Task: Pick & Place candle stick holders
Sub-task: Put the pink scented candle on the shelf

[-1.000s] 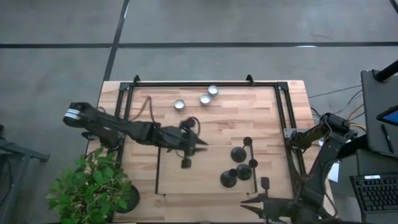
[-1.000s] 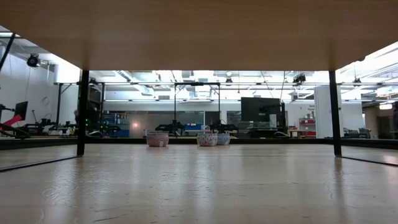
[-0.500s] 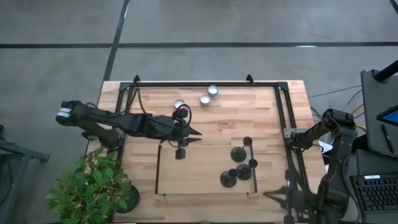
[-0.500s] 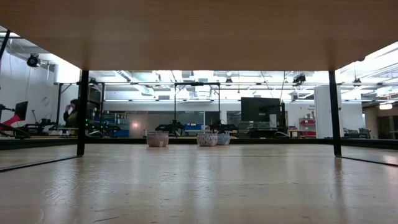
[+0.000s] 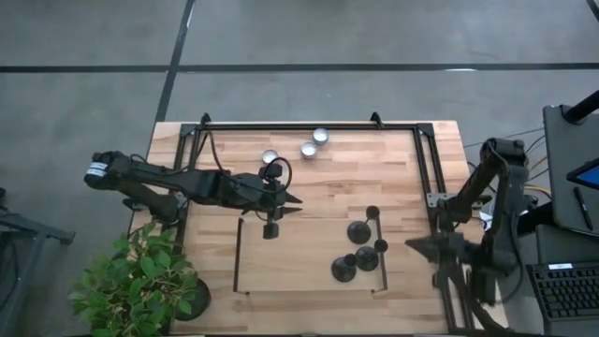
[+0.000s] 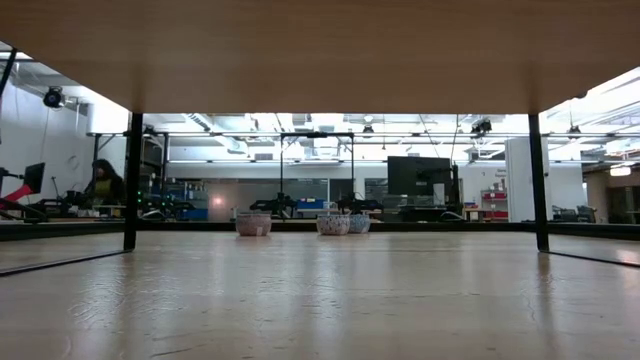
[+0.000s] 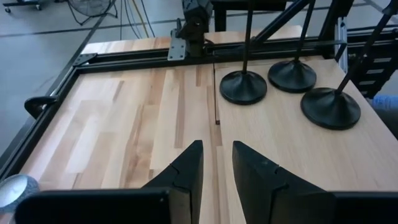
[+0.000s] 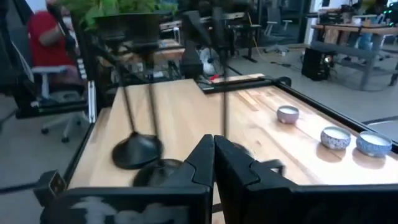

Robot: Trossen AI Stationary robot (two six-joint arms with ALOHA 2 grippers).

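Three black candle stick holders stand upright on their round bases at the table's near right (image 5: 360,231), (image 5: 367,258), (image 5: 343,271); they also show in the left wrist view (image 7: 242,87). My left gripper (image 5: 296,203) hovers over the table's middle, to their left, fingers a little apart (image 7: 217,146) and empty. My right gripper (image 5: 410,245) is at the table's right edge, to the right of the holders, shut (image 8: 214,140) and empty. Neither gripper shows in the low view.
Three white tealights in silver cups (image 5: 270,157), (image 5: 308,150), (image 5: 321,136) sit near the far edge, also in the low view (image 6: 253,223). A black metal frame (image 5: 309,124) runs round the table. A potted plant (image 5: 140,281) stands at the near left corner. A person (image 6: 103,185) sits in the room behind.
My left gripper has drawn back a little toward the table's far left, then kept still. My right arm has swung from the table's near edge toward the far side along the right edge, and the gripper now points at the holders from the right. The holders have not moved.
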